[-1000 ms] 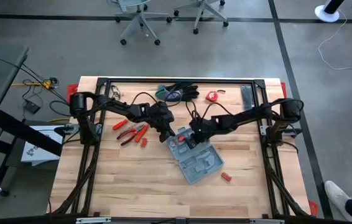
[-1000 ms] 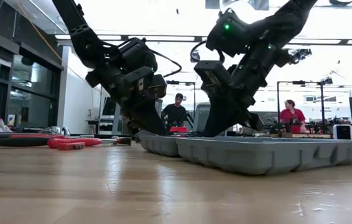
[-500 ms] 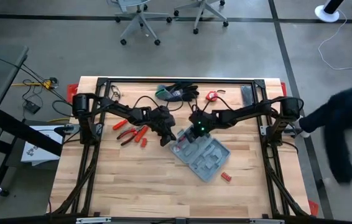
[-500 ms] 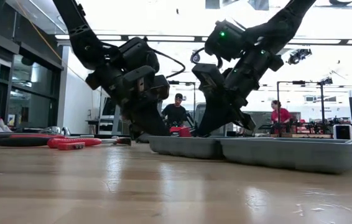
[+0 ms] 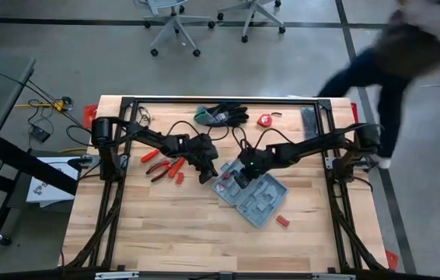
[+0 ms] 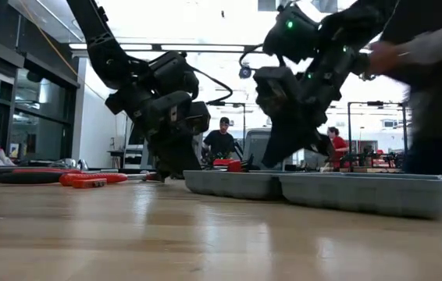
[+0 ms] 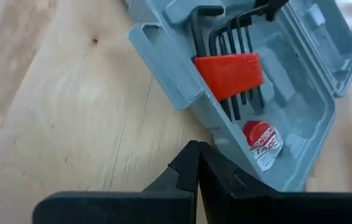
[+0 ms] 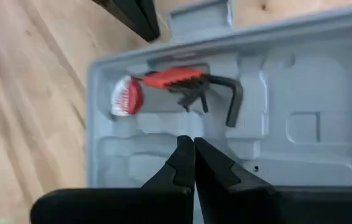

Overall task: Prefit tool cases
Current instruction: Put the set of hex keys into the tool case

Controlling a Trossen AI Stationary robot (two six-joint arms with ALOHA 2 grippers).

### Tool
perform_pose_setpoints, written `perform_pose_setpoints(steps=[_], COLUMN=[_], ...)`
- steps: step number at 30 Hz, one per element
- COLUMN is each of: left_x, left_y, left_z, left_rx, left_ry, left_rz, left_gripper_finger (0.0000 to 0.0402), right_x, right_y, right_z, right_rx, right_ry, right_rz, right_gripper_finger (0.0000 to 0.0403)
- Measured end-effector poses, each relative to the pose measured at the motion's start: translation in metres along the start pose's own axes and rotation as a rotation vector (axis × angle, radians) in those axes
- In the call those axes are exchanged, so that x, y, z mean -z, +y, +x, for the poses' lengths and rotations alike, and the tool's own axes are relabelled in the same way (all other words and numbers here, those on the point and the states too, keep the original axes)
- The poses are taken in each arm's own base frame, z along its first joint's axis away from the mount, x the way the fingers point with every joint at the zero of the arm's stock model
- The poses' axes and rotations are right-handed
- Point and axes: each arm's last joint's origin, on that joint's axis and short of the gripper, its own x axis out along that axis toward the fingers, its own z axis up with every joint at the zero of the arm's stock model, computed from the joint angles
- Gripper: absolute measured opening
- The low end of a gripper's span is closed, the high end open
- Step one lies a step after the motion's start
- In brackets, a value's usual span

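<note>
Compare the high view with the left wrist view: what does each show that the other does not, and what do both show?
Of the two, only the high view shows the whole table, both arms, the red pliers left of the case, the black-and-green gloves at the far edge, and a blurred person beside the table.

Of the two, only the left wrist view shows the detail inside the case: hex keys in a red holder, a round red-and-white item, and the shut left pincer over bare wood beside the case's edge.

Both show the open grey-blue tool case on the wooden table.
</note>
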Motion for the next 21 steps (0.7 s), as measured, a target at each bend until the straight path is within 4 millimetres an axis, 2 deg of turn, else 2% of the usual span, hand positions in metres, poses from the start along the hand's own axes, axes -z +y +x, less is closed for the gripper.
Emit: perform_pose_setpoints(steps=[5,11,21], left_x=[0.0,0.0,-0.001], left_y=[0.0,0.0,0.0], left_z=[0.0,0.0,0.0], left_rx=[0.003,0.003,0.0], left_ry=[0.0,-0.002,-0.004], left_rz=[-0.004,-0.003,-0.002], left_gripper_finger=[0.0,0.0,0.0], right_x=[-0.006,-0.016,-0.018], right_y=[0.004,0.001,-0.009], right_z=[-0.012,-0.013,0.005], right_rx=[-0.014,-0.034,-0.014], right_ry=[-0.063,-0.12,-0.104], right_rz=[-0.004,0.013,0.035], right_gripper_finger=[0.0,0.0,0.0])
